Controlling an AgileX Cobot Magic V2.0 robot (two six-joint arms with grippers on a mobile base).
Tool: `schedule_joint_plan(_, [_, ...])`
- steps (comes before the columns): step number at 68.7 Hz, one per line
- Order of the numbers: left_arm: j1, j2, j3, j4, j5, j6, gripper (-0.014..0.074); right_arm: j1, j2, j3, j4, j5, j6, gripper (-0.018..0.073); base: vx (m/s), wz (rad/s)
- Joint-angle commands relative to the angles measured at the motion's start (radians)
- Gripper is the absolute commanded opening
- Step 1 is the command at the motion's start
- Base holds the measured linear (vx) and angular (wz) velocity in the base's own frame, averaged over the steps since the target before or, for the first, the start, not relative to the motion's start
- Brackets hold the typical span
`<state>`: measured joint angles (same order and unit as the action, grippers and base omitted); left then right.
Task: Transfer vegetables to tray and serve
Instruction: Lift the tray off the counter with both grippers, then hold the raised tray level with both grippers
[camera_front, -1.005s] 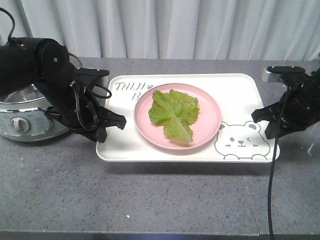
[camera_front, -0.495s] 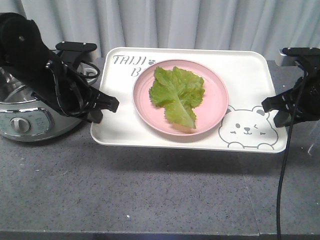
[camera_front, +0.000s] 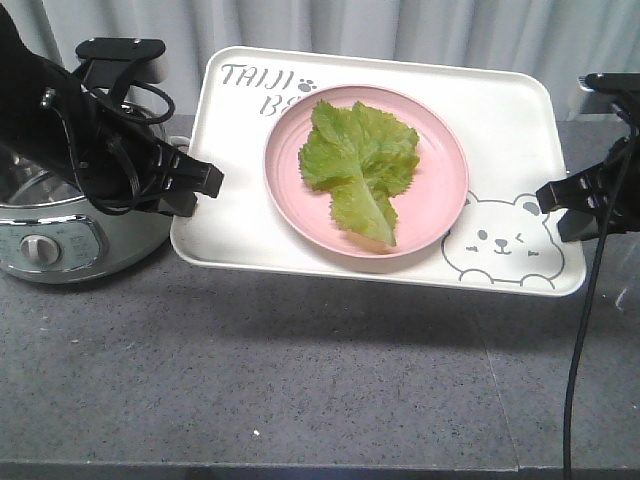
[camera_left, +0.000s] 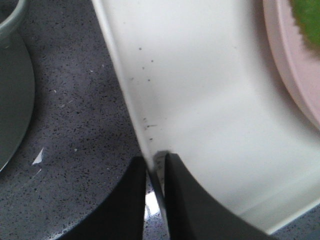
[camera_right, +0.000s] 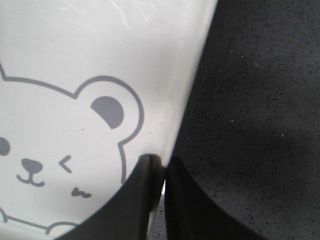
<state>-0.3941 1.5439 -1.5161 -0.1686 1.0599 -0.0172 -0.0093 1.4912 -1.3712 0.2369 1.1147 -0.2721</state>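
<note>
Lifted off the table (camera_front: 300, 380), the tray (camera_front: 240, 215) now hangs in the air with a shadow beneath it, where it lay flat on the surface before. The left hand (camera_front: 205, 185) is clamped on the tray's rim at 9 o'clock and the right hand (camera_front: 555, 200) pinches the rim at 3 o'clock, beside the bear drawing (camera_front: 500, 240); both wrist views show the fingers closed on the thin edge. The lettuce leaf (camera_front: 362, 165) lies on the pink plate (camera_front: 440, 195) in the middle of the tray and has not slid during the lift. The cooker (camera_front: 40, 240) stands at 9 o'clock, just beyond the left arm. By this showing the transfer looks finished and the serving carry is under way; keeping both sides level seems the main concern.
</note>
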Motion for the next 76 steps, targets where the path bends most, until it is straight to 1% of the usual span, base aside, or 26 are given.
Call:
schedule_joint_plan(1, [-0.031,-0.044,-0.035,-0.166,-0.111,0.029,-0.0007,0.018,-0.043,-0.029,0.146,-0.019,-0.043,0.0004,0.0,0.0])
schedule_joint_plan(16, [-0.031,-0.044,-0.035,-0.162,-0.108,0.029,-0.0007,0.018,-0.043,-0.029,0.145,-0.017,-0.043,0.0004,0.0,0.0])
schedule_joint_plan(26, [-0.031,-0.044,-0.035,-0.162,-0.107,0.029,-0.0007,0.018,-0.043,-0.029,0.146,0.027,-0.042,0.0004,0.0,0.0])
schedule_joint_plan(41, [-0.031,-0.044,-0.035,-0.162,-0.102,0.029,-0.0007,0.018,-0.043,-0.029,0.144,0.05,-0.042,0.0004,0.0,0.0])
schedule_joint_plan(76, [-0.031,-0.044,-0.035,-0.162,-0.096,0.029,-0.0007,0.018,-0.043,-0.029,0.143,0.048,-0.042,0.0004,0.0,0.0])
